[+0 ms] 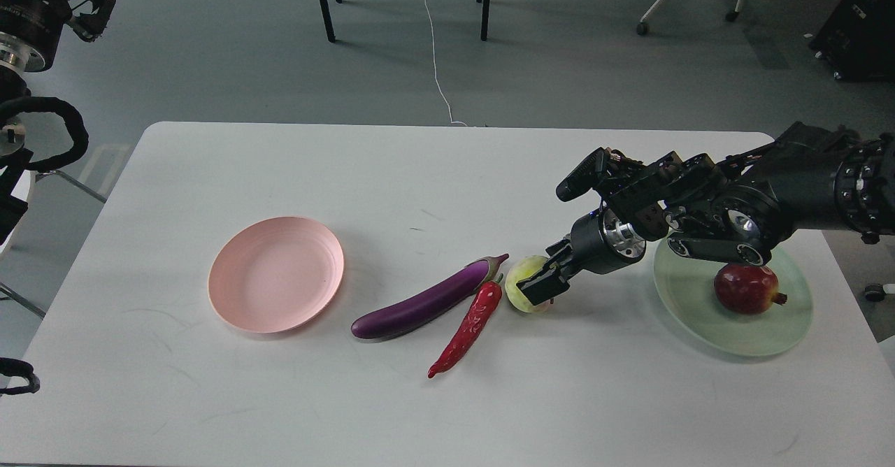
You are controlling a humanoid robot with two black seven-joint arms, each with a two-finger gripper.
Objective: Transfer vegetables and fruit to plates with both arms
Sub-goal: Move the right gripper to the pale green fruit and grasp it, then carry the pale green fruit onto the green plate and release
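Note:
The pale yellow-green fruit (517,278) lies mid-table, touching the stem ends of the purple eggplant (426,300) and the red chili pepper (467,327). My right gripper (540,286) reaches in from the right, and its dark fingers cover the fruit's right side. I cannot tell whether they grip it. The dark red pomegranate (745,289) lies in the mint green plate (741,345), partly under my right arm. The pink plate (276,275) lies empty at the left. My left gripper (94,7) is raised off the table at the top left, too dark to read.
The white table (419,173) ends just right of the green plate. Chair and table legs (323,2) and a white cable (433,47) are on the floor beyond the far edge. My left arm's cable loop (63,131) hangs at the left edge.

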